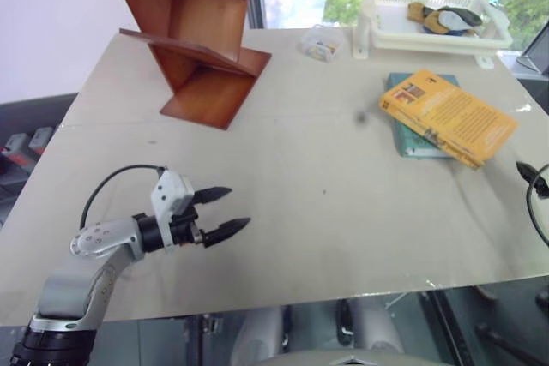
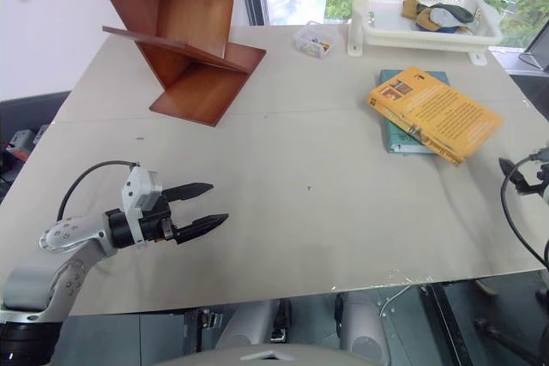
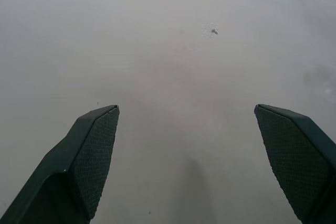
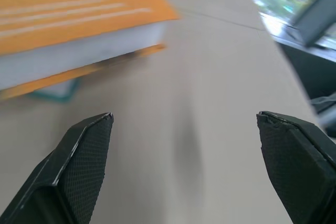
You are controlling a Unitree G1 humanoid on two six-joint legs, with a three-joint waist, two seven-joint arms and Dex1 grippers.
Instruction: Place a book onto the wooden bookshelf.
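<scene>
The book (image 1: 450, 116), thick and orange-yellow, lies flat at the table's right on top of a thinner teal book (image 1: 412, 145). The wooden bookshelf (image 1: 193, 32), made of reddish-brown tilted boards, stands at the far left of the table. My left gripper (image 1: 239, 207) hovers open and empty over the near left of the table, far from both. In the right wrist view my right gripper (image 4: 185, 114) is open and empty just above the table. The book's (image 4: 79, 19) page edge is ahead of it and off to one side, not between the fingers.
A white plastic basket (image 1: 433, 36) holding small items stands at the far right edge, behind the books. A small clear box (image 1: 322, 43) sits to its left. The beige table (image 1: 300, 169) ends close to the book on the right.
</scene>
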